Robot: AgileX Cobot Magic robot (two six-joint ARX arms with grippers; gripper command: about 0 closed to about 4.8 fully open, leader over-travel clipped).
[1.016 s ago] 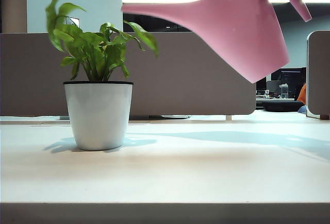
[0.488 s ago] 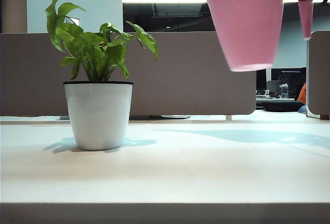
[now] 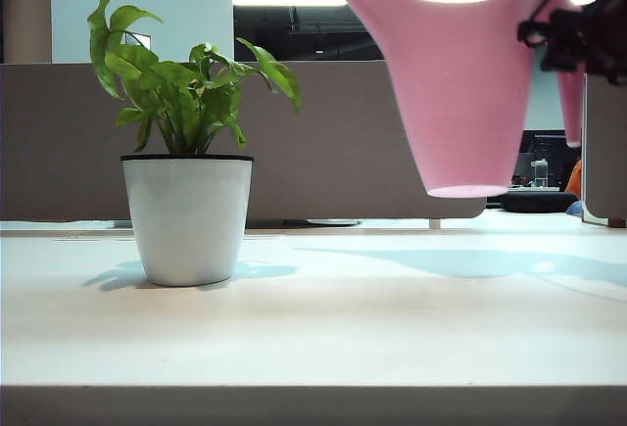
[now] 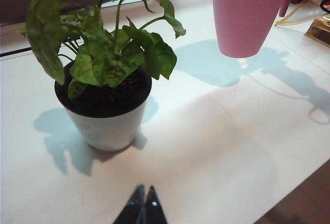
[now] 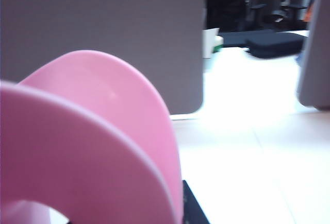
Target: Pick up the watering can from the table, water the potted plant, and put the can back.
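The pink watering can (image 3: pixel 460 83) hangs upright in the air over the right part of the table (image 3: pixel 343 318), its spout rising up and to the left. My right gripper (image 3: pixel 573 39) is shut on the can's handle at the far right. In the right wrist view the can (image 5: pixel 93 147) fills the near side, with one dark finger (image 5: pixel 195 211) beside it. The potted plant (image 3: pixel 186 211) stands on the left of the table. In the left wrist view my left gripper (image 4: pixel 144 190) is shut and empty, just short of the potted plant (image 4: pixel 103 80); the can (image 4: pixel 247 13) hangs beyond.
A grey partition (image 3: pixel 343 132) runs along the back of the table and another panel (image 3: pixel 607 142) stands at the right edge. Cables (image 4: pixel 299 15) lie at the table's far corner. The table's front edge (image 3: pixel 313 387) is close to the camera.
The can has swung from tilted, with its spout level toward the plant, to upright, and has come down somewhat. The left gripper and the plant have not moved.
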